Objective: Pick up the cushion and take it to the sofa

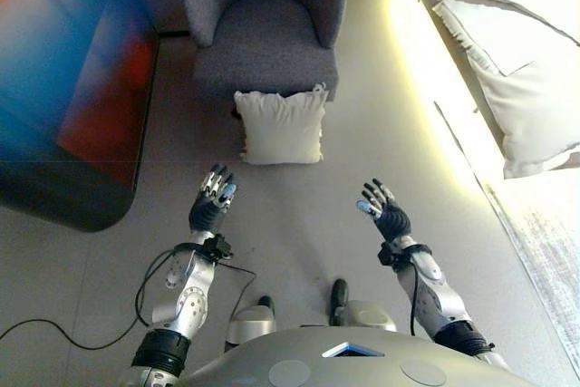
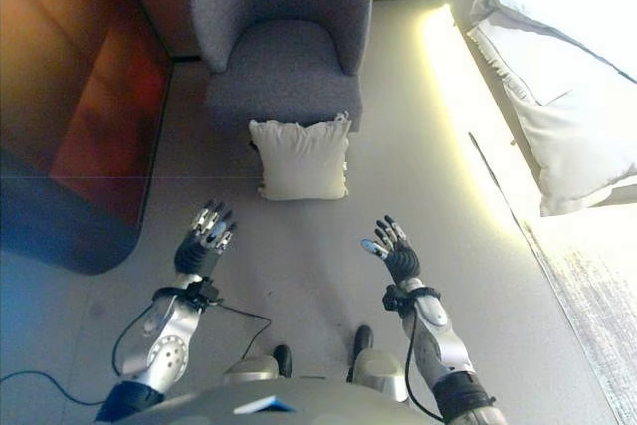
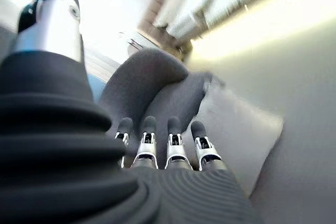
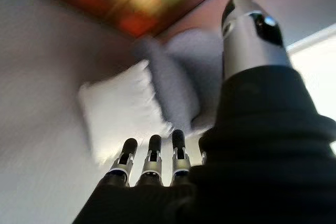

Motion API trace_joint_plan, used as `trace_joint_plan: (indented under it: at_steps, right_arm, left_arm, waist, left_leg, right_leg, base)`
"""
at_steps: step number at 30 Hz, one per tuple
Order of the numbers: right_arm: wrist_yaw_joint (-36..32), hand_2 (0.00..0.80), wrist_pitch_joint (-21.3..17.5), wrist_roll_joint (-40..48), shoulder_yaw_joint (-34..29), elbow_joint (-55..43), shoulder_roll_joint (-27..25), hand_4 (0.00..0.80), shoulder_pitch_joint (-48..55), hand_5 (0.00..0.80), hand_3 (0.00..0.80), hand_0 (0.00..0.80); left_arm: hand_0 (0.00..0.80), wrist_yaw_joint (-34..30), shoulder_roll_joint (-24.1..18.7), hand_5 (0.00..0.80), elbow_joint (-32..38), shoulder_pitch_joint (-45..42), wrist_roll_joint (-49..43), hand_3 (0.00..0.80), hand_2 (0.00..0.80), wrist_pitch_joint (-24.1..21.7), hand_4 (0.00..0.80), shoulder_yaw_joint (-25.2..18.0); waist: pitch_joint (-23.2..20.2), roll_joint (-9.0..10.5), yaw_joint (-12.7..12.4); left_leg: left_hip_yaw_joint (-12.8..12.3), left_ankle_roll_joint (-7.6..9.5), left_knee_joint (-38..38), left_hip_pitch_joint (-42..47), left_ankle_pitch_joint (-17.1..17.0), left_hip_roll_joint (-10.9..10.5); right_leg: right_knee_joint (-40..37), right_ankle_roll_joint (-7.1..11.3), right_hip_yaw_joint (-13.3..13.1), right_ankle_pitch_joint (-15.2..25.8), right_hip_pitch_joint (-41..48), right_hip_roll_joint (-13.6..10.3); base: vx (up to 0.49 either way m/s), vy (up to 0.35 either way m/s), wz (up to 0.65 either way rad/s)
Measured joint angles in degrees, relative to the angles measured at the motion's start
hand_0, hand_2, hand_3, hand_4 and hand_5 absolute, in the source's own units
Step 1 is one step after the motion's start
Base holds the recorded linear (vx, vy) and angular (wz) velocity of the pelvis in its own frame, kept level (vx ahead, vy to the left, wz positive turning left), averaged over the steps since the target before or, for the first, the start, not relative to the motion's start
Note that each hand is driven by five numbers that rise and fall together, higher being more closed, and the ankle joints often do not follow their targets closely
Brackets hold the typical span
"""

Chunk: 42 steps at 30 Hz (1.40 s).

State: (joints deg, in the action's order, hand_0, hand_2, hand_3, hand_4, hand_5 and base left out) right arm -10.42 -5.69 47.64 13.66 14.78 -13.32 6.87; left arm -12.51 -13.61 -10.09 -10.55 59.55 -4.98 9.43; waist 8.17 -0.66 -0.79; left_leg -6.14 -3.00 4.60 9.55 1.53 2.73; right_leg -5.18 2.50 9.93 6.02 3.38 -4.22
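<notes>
White cushion [image 1: 281, 126] leans on grey armchair [image 1: 265, 20] ahead of our left hand [image 1: 210, 208] and right hand [image 1: 388, 216], both raised, fingers released, empty.

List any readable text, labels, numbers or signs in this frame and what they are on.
None: no text, label, number or sign can be read in any view.
The cushion, the grey armchair and the white bedding carry no visible print.
The left hand and right hand show no markings.
</notes>
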Motion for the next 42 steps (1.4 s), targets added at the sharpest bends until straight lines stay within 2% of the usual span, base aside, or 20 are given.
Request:
trace_joint_plan:
  at_steps: [4,7,11,16,25,37,40,42]
  right_arm:
    - [-11.98,0.0,2.4,12.22,1.17,-0.03,3.46,0.0,-1.62,0.0,0.0,0.0]
    - [-18.65,0.0,4.09,19.5,3.1,-0.81,4.62,0.0,-2.78,0.0,0.0,0.0]
    - [-24.23,0.0,4.87,25.29,3.41,-2.69,5.6,0.0,-2.76,0.0,0.0,0.0]
    - [-26.86,0.0,6.09,29.58,4.02,-3.41,5.88,0.0,-2.61,0.0,0.0,0.0]
    - [-31.01,0.0,6.59,29.82,4.24,-3.38,5.9,0.0,-0.31,0.0,0.0,0.0]
    - [-31.02,0.0,7.17,29.11,4.24,-3.32,5.65,0.0,0.18,0.0,0.0,0.0]
    - [-28.71,0.0,5.57,23.24,4.38,-3.32,5.04,0.0,0.18,0.0,0.0,0.0]
    - [-22.76,0.0,1.4,12.54,5.02,-3.07,3.19,0.0,0.03,0.0,0.0,0.0]
  left_arm:
    - [0.0,-10.72,3.09,0.0,-0.04,0.81,12.36,0.0,0.0,6.05,0.0,3.66]
    - [0.0,-15.93,4.65,0.0,-0.02,1.95,17.56,0.0,0.0,8.23,0.0,5.36]
    - [0.0,-18.45,5.86,0.0,0.83,2.34,20.63,0.0,0.0,8.28,0.0,5.37]
    - [0.0,-20.58,6.44,0.0,2.4,2.19,23.84,0.0,0.0,9.24,0.0,5.22]
    - [0.0,-23.6,6.82,0.0,2.84,1.3,25.01,0.0,0.0,10.3,0.0,5.04]
    - [0.0,-23.43,6.3,0.0,2.84,0.91,24.99,0.0,0.0,10.43,0.0,5.01]
    - [0.0,-21.28,5.7,0.0,2.83,0.92,23.82,0.0,0.0,10.18,0.0,5.06]
    - [0.0,-17.05,3.99,0.0,2.54,1.0,16.12,0.0,0.0,6.79,0.0,5.31]
  waist:
    - [-0.02,-0.04,-0.03]
    - [-0.04,-0.05,-0.04]
    - [-0.67,-0.22,-0.05]
    - [-1.8,-0.21,-0.04]
    - [-2.59,0.41,-0.06]
    - [-2.86,0.56,-0.05]
    - [-2.89,0.53,-0.04]
    - [-3.0,0.46,-0.04]
  left_leg:
    - [0.0,0.0,0.13,0.64,-0.01,0.0]
    - [0.0,-0.04,0.16,0.71,-0.07,0.0]
    - [-0.01,-0.05,0.22,0.74,-0.08,0.02]
    - [-0.02,-0.05,0.29,0.86,-0.08,0.01]
    - [-0.02,-0.04,0.27,0.94,-0.08,0.02]
    - [-0.04,-0.03,0.26,0.94,-0.08,0.02]
    - [-0.04,-0.03,0.26,0.93,-0.08,0.02]
    - [-0.03,-0.03,0.26,0.91,-0.08,0.01]
  right_leg:
    - [0.01,0.01,0.02,-0.05,0.52,0.0]
    - [0.02,0.0,0.02,-0.04,0.59,-0.02]
    - [0.02,0.0,0.02,-0.05,0.6,0.0]
    - [0.02,0.03,0.02,-0.09,0.7,0.0]
    - [0.03,0.23,0.02,-0.24,0.81,-0.01]
    - [0.03,0.15,0.01,-0.19,0.79,0.0]
    - [0.03,0.18,0.0,-0.21,0.79,0.0]
    - [0.03,0.18,0.0,-0.21,0.78,0.0]
  base:
    - [0.0,0.0,0.0]
    - [0.023,-0.01,0.0]
    - [0.025,-0.011,0.0]
    - [0.013,0.0,0.0]
    - [0.0,0.0,0.0]
    - [0.0,0.0,0.0]
    - [0.0,0.0,0.0]
    - [0.0,0.0,0.0]
